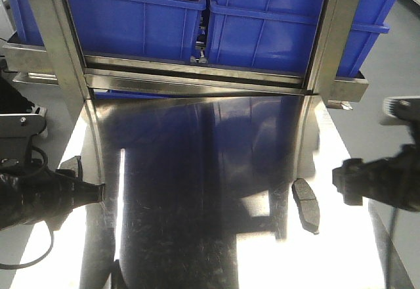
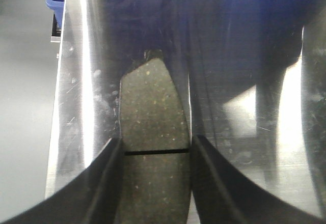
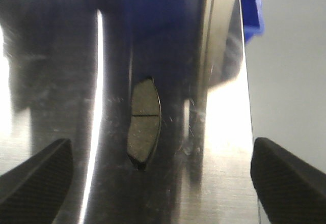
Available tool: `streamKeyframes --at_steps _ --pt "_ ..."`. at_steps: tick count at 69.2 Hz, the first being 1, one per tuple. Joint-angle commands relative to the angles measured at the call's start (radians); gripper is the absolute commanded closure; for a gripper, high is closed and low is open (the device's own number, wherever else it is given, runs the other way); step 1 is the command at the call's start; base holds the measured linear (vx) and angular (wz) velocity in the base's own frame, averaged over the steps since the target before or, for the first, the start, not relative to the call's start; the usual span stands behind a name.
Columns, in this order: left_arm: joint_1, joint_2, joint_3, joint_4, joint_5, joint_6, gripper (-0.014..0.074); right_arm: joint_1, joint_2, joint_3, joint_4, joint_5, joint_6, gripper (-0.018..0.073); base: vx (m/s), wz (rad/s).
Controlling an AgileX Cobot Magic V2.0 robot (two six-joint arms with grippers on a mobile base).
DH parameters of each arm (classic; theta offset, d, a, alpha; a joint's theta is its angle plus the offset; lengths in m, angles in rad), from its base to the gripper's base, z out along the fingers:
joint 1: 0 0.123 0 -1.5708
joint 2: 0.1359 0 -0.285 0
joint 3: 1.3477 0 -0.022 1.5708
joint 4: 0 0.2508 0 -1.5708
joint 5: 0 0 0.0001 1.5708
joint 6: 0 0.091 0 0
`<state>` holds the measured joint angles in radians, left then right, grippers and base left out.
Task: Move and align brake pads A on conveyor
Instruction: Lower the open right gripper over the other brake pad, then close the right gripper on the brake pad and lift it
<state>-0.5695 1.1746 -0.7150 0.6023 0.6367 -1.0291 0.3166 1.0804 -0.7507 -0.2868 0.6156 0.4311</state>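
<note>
I'd say this is the pick-up step. The left gripper (image 2: 155, 138) is clamped on the left brake pad (image 2: 153, 102) at its groove. The right gripper (image 3: 162, 145) gapes wide, short of the right brake pad (image 3: 144, 124). Both pads lie on the steel tabletop (image 1: 216, 236). Next calls for a level lift and carry. I count two pads, with two blue bins (image 1: 131, 26) beyond.

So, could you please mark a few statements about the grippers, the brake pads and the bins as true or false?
1. The right gripper is open, with a loose brake pad lying ahead of it on the steel tabletop. True.
2. The left gripper is empty. False: it is shut on a second brake pad.
3. The loose brake pad has a thin groove across its middle. True.
4. The bins behind the tabletop are red. False: they are blue.
</note>
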Motion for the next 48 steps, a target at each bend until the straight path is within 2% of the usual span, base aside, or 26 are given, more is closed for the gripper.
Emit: streamKeyframes --at_steps 1,10,20,33,48 --pt "0.001 -0.024 -0.024 0.034 -0.035 -0.002 0.0430 -0.006 0.118 -0.115 -0.012 0.030 -0.001 -0.0094 0.00 0.00" --pt "0.001 -0.024 -0.024 0.034 -0.035 -0.002 0.0430 -0.006 0.299 -0.239 -0.001 0.112 -0.030 -0.0076 0.00 0.00" --pt "0.001 -0.024 -0.024 0.034 -0.035 -0.002 0.0430 -0.006 0.457 -0.343 0.059 0.153 -0.103 -0.0048 0.00 0.00" --pt "0.001 -0.024 -0.024 0.034 -0.035 -0.002 0.0430 -0.008 0.613 -0.426 0.065 0.201 -0.092 -0.0020 0.00 0.00" --pt "0.001 -0.024 -0.024 0.034 -0.035 -0.002 0.0430 -0.008 0.705 -0.436 0.088 0.197 -0.089 -0.0020 0.00 0.00"
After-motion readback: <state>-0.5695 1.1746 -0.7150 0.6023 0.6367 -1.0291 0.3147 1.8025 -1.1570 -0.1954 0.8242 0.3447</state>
